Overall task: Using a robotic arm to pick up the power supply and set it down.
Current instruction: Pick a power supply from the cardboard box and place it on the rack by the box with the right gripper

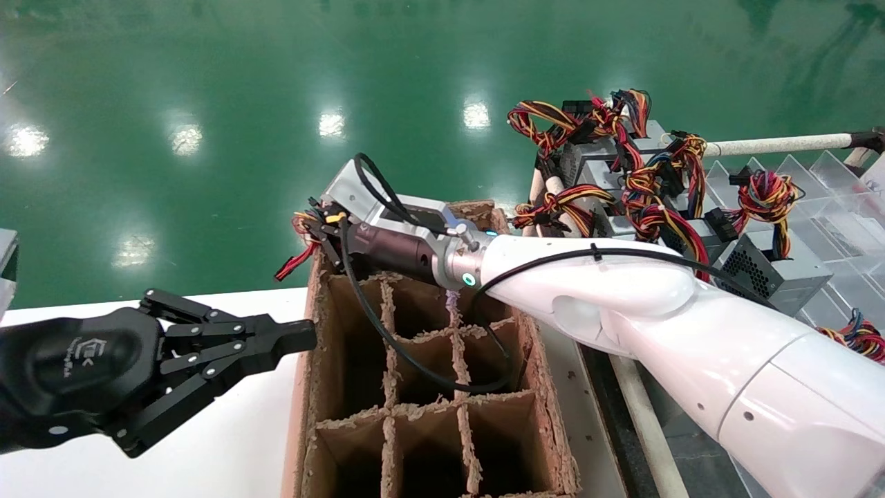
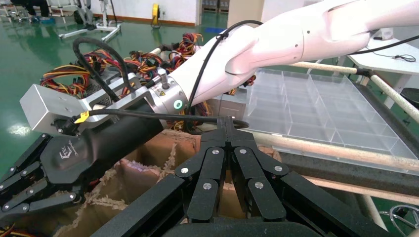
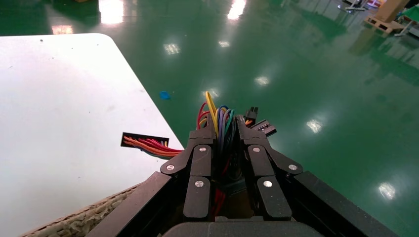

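The power supply (image 1: 361, 191), a small grey metal box, is hidden below my right gripper at the far end of the cardboard carton (image 1: 309, 387). Its wire bundle (image 3: 217, 114) of red, yellow, blue and black leads runs between the fingers of my right gripper (image 1: 323, 234), which is closing on those wires. In the right wrist view the right gripper (image 3: 225, 124) closes on the bundle, and the box itself is hidden below. The left wrist view shows the grey camera housing on the white arm (image 2: 257, 44). My left gripper (image 1: 304, 336) is shut and empty, over the white table left of the carton.
The carton is split by ragged dividers (image 1: 459, 360) into several open cells. Behind on the right lie other grey units (image 1: 774, 266) with tangled coloured wires, on a clear plastic compartment tray (image 1: 830, 187). A white table (image 1: 228, 443) lies at left, green floor beyond.
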`<state>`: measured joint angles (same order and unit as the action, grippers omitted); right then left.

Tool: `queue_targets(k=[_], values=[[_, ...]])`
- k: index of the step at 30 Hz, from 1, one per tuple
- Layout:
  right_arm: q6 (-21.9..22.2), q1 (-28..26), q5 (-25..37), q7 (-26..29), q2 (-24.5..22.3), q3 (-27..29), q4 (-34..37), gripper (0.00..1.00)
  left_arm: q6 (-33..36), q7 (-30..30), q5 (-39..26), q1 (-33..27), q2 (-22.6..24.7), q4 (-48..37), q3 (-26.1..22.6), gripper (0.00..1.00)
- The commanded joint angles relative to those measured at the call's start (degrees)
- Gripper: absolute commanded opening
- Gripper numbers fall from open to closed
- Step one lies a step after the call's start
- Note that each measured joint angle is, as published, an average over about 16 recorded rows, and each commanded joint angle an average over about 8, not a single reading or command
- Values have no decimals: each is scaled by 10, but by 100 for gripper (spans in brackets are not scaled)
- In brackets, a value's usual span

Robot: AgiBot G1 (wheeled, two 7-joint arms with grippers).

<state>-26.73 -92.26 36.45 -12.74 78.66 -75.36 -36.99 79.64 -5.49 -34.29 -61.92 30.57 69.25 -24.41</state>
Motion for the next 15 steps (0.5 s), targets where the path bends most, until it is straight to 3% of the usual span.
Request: queue_targets(k=[1,15], values=[[2,0,-8,-4,0,-4,2,0,0,0,0,0,0,0,0,0],[-36,-38,-92,-42,-5,22,55,0,0,0,0,0,0,0,0,0]])
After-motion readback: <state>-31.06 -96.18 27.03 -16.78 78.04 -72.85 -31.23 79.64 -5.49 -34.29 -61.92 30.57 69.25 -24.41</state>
